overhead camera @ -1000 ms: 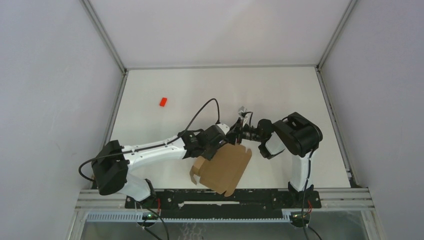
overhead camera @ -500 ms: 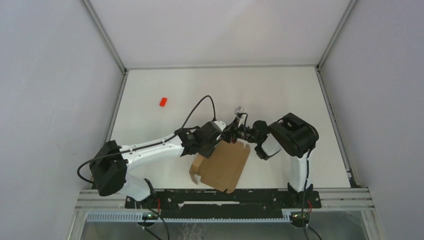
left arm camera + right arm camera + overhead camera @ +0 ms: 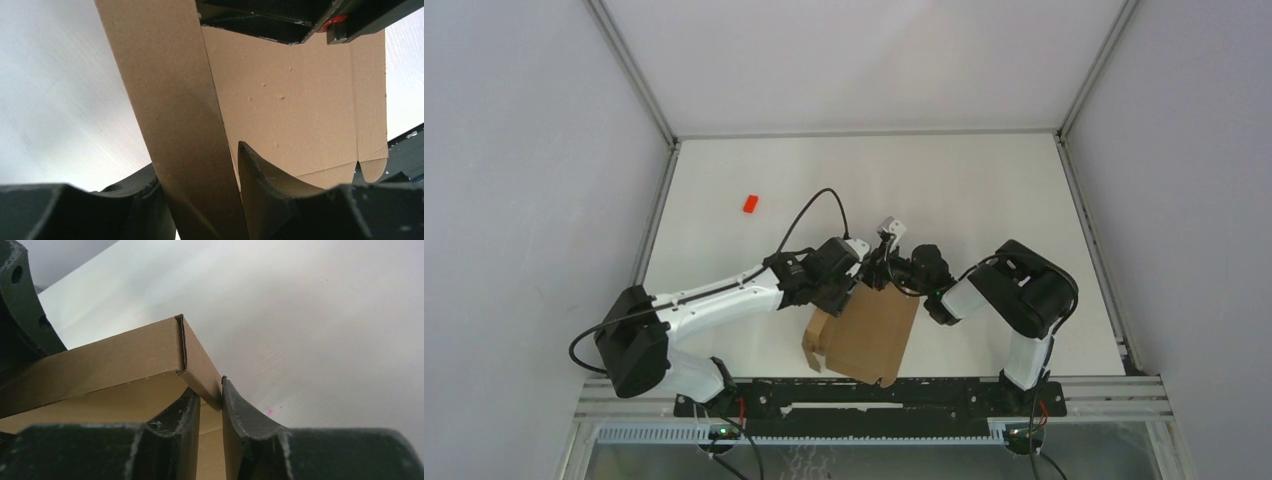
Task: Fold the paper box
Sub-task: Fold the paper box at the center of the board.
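The paper box [image 3: 871, 335] is plain brown cardboard, partly folded, lying near the table's front edge with a flap [image 3: 816, 340] raised on its left. My left gripper [image 3: 848, 287] is at the box's far left corner. In the left wrist view a tall brown flap [image 3: 170, 100] stands between the fingers of that gripper [image 3: 197, 160], which is part open. My right gripper [image 3: 879, 277] meets the same far edge from the right. In the right wrist view the right gripper [image 3: 209, 387] pinches the end of a folded side wall [image 3: 197, 362] at the box's corner.
A tiny red block [image 3: 750, 203] lies far off at the left back of the white table [image 3: 984, 190]. The black rail [image 3: 944, 392] holding the arm bases runs just in front of the box. Grey walls close in both sides.
The right gripper has shifted slightly left along the box's far edge, and the box has turned slightly. The right gripper's jaws have narrowed onto the side wall.
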Robot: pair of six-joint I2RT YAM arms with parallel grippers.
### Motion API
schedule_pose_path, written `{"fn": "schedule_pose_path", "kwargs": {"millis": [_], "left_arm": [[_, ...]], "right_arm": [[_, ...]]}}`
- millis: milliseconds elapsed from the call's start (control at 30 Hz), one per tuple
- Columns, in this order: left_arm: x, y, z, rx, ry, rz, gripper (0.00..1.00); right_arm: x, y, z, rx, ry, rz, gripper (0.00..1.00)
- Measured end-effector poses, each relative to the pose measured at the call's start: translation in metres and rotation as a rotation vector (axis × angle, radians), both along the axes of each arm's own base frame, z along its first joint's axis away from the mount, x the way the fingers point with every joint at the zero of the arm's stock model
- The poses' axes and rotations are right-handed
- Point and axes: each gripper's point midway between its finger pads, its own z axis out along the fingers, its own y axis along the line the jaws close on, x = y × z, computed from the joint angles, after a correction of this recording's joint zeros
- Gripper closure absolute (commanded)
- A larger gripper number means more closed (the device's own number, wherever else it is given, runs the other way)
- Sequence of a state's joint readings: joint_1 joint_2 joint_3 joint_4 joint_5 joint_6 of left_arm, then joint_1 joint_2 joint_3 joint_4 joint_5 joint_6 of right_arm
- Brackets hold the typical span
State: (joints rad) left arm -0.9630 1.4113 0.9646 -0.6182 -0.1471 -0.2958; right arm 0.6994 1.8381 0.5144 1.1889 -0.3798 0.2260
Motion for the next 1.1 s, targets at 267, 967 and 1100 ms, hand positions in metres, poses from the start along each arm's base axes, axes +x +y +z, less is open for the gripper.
{"fn": "schedule_pose_path", "kwargs": {"millis": [267,967,1100], "left_arm": [[0.001,0.003,0.002,-0.007,0.009,0.008,0.52],[0.012,-0.015,0.103,-0.369,-0.145,-0.003,0.41],[0.022,-0.014,0.123,-0.449,-0.186,0.026,0.41]], "right_arm": [[0.006,0.002,-0.001,-0.079,-0.019,-0.061,0.93],[0.015,-0.032,0.048,-0.280,0.142,-0.097,0.95],[0.006,-0.044,0.049,-0.335,0.204,-0.108,0.96]]}}
